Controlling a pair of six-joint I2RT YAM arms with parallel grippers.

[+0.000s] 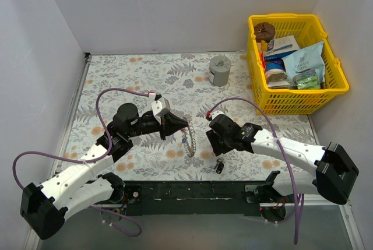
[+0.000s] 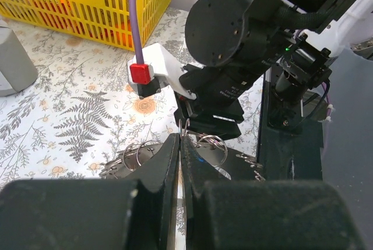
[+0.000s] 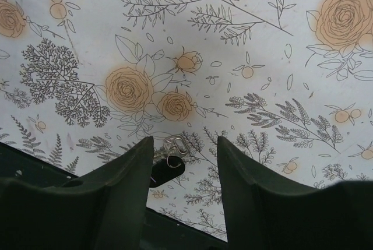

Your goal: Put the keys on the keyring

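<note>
My left gripper [image 2: 180, 145] clamps the light, probably slippery keyring [image 1: 187, 142] by its thin rim at frame centre, while my right gripper [image 3: 183, 145] is closing its jaws.

keyring [image 1: 189, 140] between left hand [image 1: 182, 125] and right hand [image 1: 211, 142], cup [image 1: 220, 70] behind

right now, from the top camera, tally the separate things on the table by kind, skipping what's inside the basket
yellow basket: 1
grey cylindrical cup: 1
keyring: 1 (its keys are too small to count)
small black key fob: 1
total: 4
</note>
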